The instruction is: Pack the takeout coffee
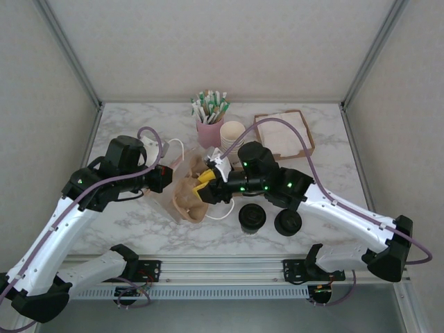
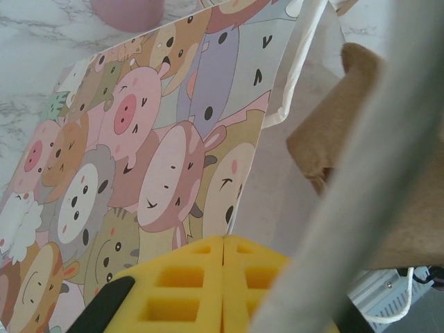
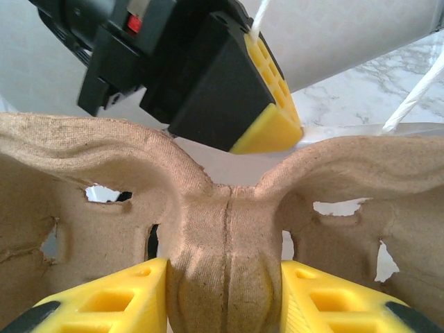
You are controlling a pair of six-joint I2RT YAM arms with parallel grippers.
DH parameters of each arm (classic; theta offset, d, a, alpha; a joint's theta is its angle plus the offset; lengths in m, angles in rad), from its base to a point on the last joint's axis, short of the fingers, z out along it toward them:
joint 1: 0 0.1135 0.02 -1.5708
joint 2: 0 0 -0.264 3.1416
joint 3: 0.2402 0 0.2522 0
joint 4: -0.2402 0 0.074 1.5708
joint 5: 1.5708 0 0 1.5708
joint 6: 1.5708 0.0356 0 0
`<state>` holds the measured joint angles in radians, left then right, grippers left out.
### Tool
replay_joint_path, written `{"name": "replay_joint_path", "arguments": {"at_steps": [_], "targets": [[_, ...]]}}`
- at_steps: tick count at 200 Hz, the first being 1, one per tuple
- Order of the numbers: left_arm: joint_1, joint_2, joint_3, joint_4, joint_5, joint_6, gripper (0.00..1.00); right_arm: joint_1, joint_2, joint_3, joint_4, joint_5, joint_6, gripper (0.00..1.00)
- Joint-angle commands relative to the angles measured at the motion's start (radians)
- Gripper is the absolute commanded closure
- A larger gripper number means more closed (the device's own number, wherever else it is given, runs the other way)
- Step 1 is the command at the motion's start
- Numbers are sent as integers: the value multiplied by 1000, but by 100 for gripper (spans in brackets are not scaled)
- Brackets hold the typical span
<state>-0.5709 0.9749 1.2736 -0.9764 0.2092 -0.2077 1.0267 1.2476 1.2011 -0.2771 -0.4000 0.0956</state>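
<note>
Above marble table (image 1: 125, 121), right claw (image 3: 223, 291) straddles pulp carrier (image 3: 229, 201), left claw (image 2: 223, 277) pinches cartoon bag (image 2: 139, 139)

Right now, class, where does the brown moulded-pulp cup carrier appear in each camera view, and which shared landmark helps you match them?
Top external: the brown moulded-pulp cup carrier is just left of centre, between the grippers.
Left wrist: a brown lobe at the right edge.
Right wrist: across the lower frame, its ridge straddled by the right gripper.
Shared landmark: the left gripper, shut on the cartoon-print paper bag.
</note>
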Motion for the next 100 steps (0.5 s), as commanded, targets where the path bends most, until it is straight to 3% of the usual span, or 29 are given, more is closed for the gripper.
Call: {"name": "replay_joint_path", "arguments": {"at_steps": [1,100], "targets": [[-11,-4,17,-1,29,-19,100,9,17,-11,41,19,-33,60],[-15,-2,16,5,27,-32,100,20,76,-20,21,168,-56,61]]}}
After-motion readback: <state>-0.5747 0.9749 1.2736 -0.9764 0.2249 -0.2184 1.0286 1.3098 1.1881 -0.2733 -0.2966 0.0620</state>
